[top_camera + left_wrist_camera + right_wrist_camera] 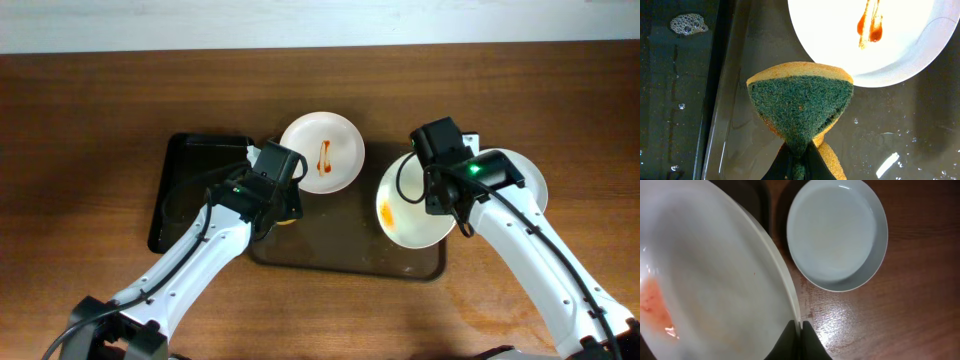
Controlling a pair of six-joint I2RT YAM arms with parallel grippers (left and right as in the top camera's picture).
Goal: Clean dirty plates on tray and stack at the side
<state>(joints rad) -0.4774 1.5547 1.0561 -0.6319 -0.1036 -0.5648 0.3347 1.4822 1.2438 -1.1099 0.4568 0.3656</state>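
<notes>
My left gripper [283, 207] is shut on a folded green and yellow sponge [800, 102], held over the brown tray [340, 250] just in front of a white plate [322, 152] with an orange-red sauce streak [870, 25]. My right gripper [799, 330] is shut on the rim of a second white plate [410, 205], tilted over the tray's right end, with a smeared orange patch [655, 305]. A third white plate [837, 235], with no sauce showing, lies on the wooden table to the right and also shows in the overhead view [528, 175].
A smaller black tray [190, 185] with soapy water and foam [687, 23] lies against the brown tray's left side. The brown tray floor is wet. Bare wooden table surrounds both trays.
</notes>
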